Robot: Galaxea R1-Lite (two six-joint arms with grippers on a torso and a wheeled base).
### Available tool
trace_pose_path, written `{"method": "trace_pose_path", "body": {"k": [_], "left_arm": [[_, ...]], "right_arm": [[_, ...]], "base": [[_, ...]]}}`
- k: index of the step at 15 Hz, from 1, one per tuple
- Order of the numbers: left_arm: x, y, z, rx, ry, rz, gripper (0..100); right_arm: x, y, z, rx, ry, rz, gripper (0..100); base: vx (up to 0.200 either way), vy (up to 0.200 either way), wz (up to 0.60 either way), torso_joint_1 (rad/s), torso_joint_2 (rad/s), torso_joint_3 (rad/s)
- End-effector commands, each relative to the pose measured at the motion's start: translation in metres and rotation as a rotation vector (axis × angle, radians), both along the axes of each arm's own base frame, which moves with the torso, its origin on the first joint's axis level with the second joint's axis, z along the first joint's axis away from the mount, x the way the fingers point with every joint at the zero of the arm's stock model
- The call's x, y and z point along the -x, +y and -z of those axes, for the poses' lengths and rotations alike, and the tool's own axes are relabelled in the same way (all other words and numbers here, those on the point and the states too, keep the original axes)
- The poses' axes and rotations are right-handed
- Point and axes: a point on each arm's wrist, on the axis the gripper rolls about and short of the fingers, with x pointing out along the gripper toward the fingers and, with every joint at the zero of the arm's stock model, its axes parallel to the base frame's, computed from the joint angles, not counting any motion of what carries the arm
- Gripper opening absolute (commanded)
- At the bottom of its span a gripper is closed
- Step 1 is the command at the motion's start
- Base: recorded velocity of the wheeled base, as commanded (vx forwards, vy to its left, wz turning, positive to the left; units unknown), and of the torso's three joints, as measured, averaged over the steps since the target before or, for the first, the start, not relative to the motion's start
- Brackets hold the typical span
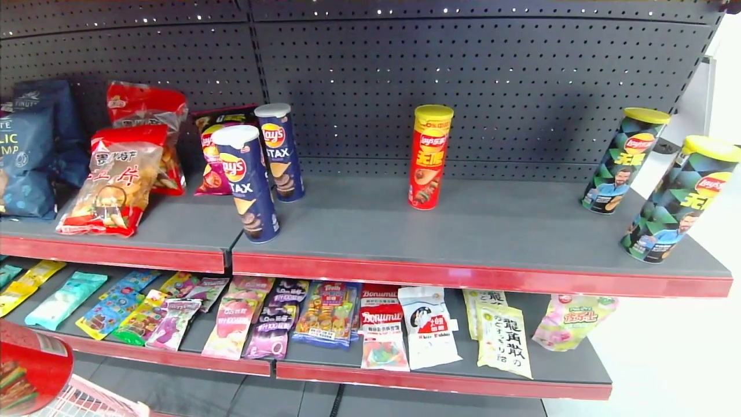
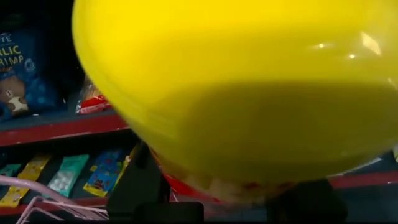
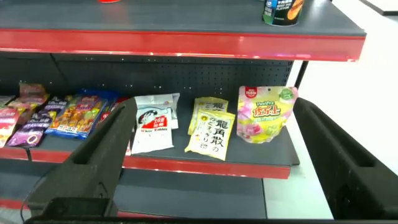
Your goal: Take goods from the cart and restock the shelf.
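Yellow-lidded red can (image 2: 249, 93), pinched by left end effector (image 2: 227, 190), seemed light, stiff, slick: hold mid-body; right end effector (image 3: 214, 109) stood spread

Logos mark the chip cans (image 1: 246, 182) and packets (image 1: 428, 327).

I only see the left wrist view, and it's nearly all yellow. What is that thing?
Observer: The head view shows a red can low on the robot's left, over the pink cart. The yellow is its lid.
Operator: Is there a matching one on the shelf?
Observer: Yes, a standing red can with a yellow lid is mid upper shelf, with bare shelf on both sides.
Operator: And the right gripper?
Observer: The right gripper is open, facing the lower shelf's candy bags.
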Motion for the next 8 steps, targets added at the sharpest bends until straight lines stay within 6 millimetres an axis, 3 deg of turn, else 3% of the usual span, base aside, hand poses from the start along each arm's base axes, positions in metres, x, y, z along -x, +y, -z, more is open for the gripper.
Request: {"method": "trace_pose_path", "body": {"k": [1,4,8], "left_arm": [[0.002,-0.0002,0.002,-0.001,-0.005,0.0,0],[0.0023,-0.0002,0.0018,-0.001,-0.008,-0.002,0],[0.0106,-0.0011,0.006,-0.031,-0.034,0.0,0]], "right_arm": [[-0.0001,0.0,-0.0001,0.0,0.0,0.0,100],[-0.0001,0.0,-0.0001,0.003,0.0,0.0,100],[-0.0001,0.0,-0.0001,0.002,0.0,-0.002,100]], "base": [[0.2,0.0,0.0,0.002,0.0,0.002],[0.2,0.0,0.0,-0.004,0.0,0.004],[0.0,0.0,0.0,0.0,0.0,0.0]]}}
